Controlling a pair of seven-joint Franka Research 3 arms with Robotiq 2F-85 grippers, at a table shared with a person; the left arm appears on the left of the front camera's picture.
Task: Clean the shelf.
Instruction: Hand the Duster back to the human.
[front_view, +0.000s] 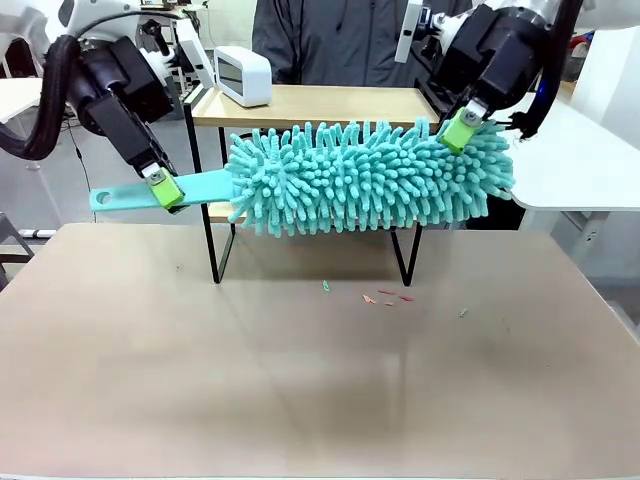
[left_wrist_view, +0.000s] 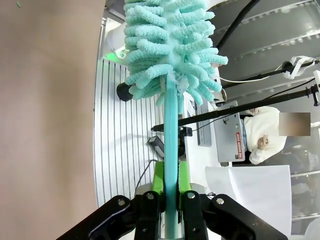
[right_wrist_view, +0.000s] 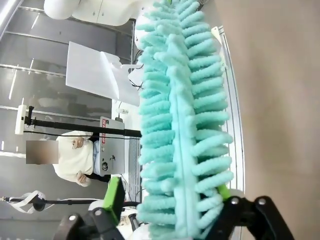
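Left tool (front_view: 166, 190) clamped on duster handle (front_view: 150, 192); right tool (front_view: 462, 127) pinching chenille duster (front_view: 365, 178) head. Keep level, sweep along shelf (front_view: 310, 105) boards; crumbs (front_view: 385, 296) on desk (front_view: 300, 380) remain.

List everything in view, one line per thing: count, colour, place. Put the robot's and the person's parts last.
duster: one, teal, fluffy, held level in front of the shelf
shelf: one, light wood with black frame, far side of the table
white box: one, white, on the shelf's top board
scraps: a few, reddish and green, on the table before the shelf
table: one, beige
left gripper: one, black with green pads, shut on the duster's handle
right gripper: one, closed around the duster's fluffy end
person: one, dark jacket, behind the shelf
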